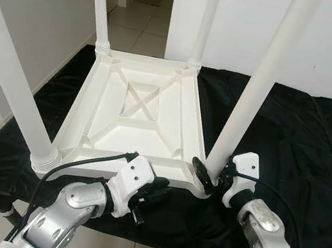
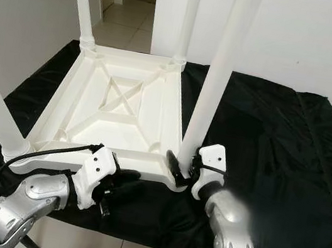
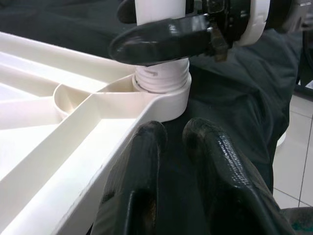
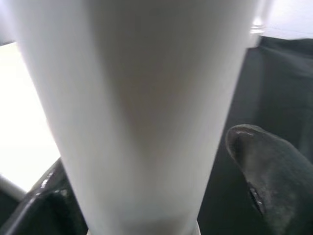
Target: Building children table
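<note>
Now, right hand (image 1: 210, 173): closed around the near-right leg (image 1: 258, 88) above its socket.
Left hand (image 3: 168, 142): nearly closed, empty, beside the tabletop (image 1: 136, 109).
Risk: cross-threading if the leg tilts.

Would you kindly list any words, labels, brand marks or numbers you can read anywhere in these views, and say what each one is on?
No readable text in any view.
The upturned white table top and its legs are plain, with no print or moulded lettering visible.
The black cloth carries no label.
The right end effector at the near-right leg and the left end effector show no legible markings.
</note>
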Controlling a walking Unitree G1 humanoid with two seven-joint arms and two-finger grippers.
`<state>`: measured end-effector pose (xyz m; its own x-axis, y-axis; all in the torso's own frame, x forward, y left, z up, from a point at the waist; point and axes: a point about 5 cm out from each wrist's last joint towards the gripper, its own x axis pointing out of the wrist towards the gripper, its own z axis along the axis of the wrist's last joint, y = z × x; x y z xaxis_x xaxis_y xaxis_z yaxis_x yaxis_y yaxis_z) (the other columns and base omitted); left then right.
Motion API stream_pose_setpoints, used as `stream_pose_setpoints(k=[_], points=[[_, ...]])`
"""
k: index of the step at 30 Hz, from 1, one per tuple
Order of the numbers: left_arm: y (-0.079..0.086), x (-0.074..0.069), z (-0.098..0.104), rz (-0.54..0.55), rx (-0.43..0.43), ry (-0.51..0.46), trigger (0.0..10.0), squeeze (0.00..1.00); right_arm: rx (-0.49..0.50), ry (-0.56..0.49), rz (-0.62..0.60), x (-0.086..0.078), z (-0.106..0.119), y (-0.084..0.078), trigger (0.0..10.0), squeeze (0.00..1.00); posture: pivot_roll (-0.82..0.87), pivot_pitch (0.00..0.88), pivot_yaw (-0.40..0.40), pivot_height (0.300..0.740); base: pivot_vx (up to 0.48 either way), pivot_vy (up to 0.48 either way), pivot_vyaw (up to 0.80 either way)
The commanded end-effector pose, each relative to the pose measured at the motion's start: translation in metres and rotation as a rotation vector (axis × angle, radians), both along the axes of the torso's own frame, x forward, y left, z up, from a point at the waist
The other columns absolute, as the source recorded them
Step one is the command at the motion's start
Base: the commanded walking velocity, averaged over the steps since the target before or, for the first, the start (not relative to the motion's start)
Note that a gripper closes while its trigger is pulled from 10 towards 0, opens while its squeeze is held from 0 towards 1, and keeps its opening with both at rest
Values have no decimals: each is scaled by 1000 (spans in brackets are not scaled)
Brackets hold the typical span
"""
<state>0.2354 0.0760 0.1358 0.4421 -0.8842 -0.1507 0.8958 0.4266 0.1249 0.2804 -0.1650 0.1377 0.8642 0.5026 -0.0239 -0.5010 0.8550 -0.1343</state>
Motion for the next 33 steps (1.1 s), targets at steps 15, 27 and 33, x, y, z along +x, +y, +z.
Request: stream_pose_setpoints(k=[15, 27, 33], points=[[6, 0, 2, 31, 11, 1, 10000, 0, -73, 73, 150, 9, -13, -17, 10000, 0, -5, 14, 6, 740, 0, 0, 0], [6, -2, 1, 25, 13, 7, 10000, 0, -27, 70, 14, 6, -10, -11, 10000, 0, -12, 18, 6, 740, 0, 0, 0], [5, -3, 1, 24, 11, 12, 10000, 0, 21, 116, -177, -4, -19, -5, 10000, 0, -18, 22, 4, 740, 0, 0, 0]])
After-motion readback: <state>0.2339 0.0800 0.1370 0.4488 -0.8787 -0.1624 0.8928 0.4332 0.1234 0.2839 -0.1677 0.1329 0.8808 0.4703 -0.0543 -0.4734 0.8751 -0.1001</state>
